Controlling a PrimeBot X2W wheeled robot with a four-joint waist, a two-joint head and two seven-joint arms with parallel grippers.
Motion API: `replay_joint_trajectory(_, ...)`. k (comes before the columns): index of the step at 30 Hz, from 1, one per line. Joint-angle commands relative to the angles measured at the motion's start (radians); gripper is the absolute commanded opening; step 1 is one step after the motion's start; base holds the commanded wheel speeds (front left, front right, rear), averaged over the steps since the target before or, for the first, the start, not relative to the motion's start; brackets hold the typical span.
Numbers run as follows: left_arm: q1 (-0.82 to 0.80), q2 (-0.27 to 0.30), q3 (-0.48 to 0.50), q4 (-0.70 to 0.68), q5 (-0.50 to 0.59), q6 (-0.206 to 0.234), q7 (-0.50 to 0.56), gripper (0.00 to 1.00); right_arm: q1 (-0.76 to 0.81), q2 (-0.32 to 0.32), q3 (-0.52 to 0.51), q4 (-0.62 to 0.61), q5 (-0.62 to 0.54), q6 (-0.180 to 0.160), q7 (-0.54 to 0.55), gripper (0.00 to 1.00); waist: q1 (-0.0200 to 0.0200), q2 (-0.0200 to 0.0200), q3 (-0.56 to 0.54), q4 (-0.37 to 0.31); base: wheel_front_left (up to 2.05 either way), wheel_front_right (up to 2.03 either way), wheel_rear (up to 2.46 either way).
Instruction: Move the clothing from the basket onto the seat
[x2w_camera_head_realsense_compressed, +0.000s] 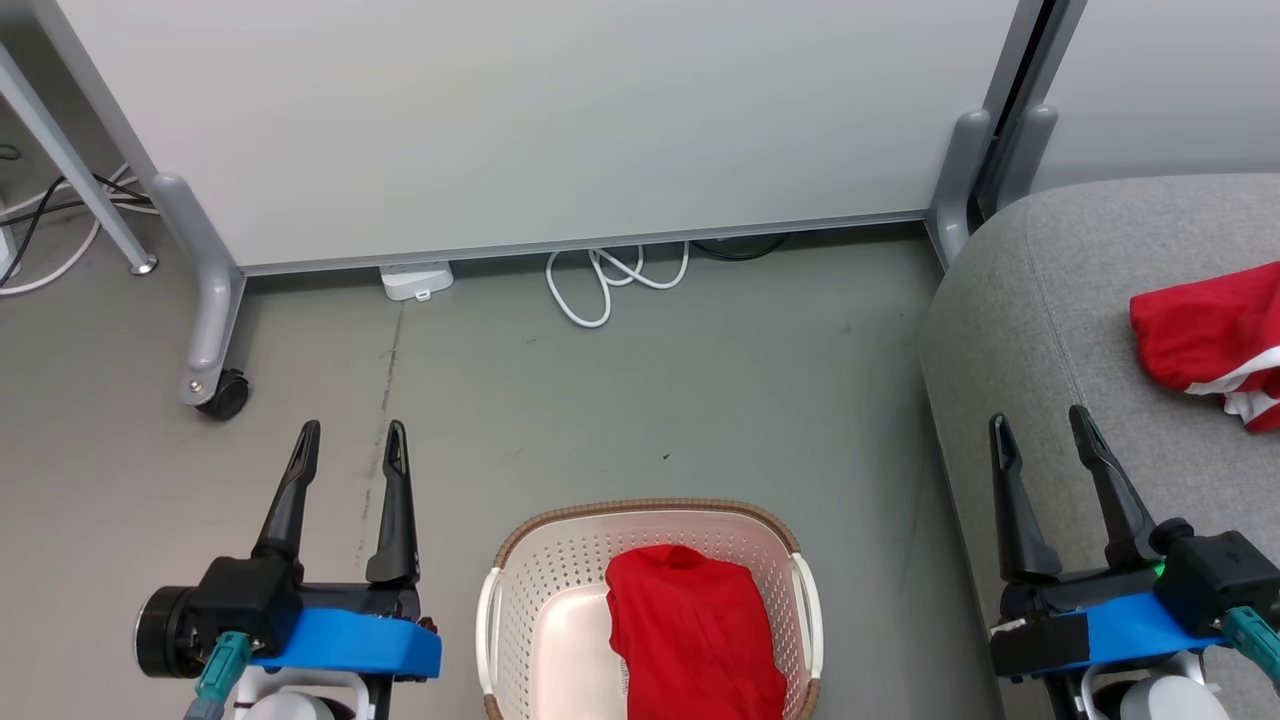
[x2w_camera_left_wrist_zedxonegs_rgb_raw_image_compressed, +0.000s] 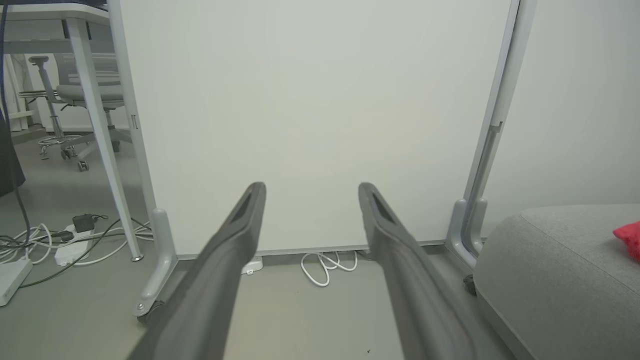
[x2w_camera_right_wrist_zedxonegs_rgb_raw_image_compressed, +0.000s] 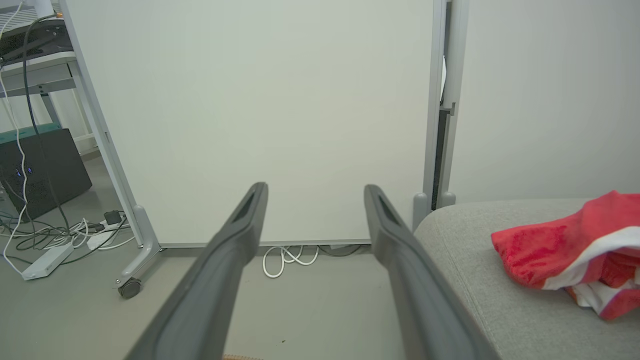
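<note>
Red garment (x2w_camera_head_realsense_compressed: 695, 640) heaped in the basket (x2w_camera_head_realsense_compressed: 640, 507), against its right wall, pale perforated bottom bare at the left. Striped garment (x2w_camera_head_realsense_compressed: 1205, 330), red and white, crumpled on the seat (x2w_camera_head_realsense_compressed: 1040, 330), well in from the rounded grey edge. Basket on the floor (x2w_camera_head_realsense_compressed: 700, 380) just left of the seat, a narrow strip of floor between. Left gripper (x2w_camera_head_realsense_compressed: 353, 428) over open floor left of the basket, fingers spread wide, holding nothing. Right gripper (x2w_camera_head_realsense_compressed: 1038, 415) above the seat's edge, equally spread and empty. Smooth grey floor ahead, open up to a white partition (x2w_camera_head_realsense_compressed: 540, 120) with a castor (x2w_camera_head_realsense_compressed: 225, 393) under its foot and a coiled white cable (x2w_camera_head_realsense_compressed: 610, 280) along its base.
</note>
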Motion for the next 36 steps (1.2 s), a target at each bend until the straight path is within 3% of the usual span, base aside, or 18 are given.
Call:
replay_joint_trajectory(1, -0.007, -0.001, 0.002, 0.001, 0.003, -0.003, -0.003, 1.0, 0.001, 0.002, 0.001, 0.002, 0.003, 0.001, -0.003, 1.0, 0.0, -0.0001, 0.002, -0.001, 0.0, 0.0, 0.0)
replay_joint_trajectory(16, -0.209, 0.019, -0.096, 0.163, -0.032, -0.021, -0.003, 1.0, -0.089, 0.002, 0.017, -0.031, -0.013, 0.001, -0.003, 1.0, 0.0, -0.0001, 0.137, -0.06, 0.0, 0.0, 0.0)
replay_joint_trajectory(36, -0.505, 0.09, -0.412, 0.529, -0.138, -0.018, -0.003, 1.0, -0.234, 0.002, 0.047, -0.086, -0.013, 0.001, -0.004, 1.0, 0.0, -0.0001, 0.41, -0.169, 0.0, 0.0, 0.0)
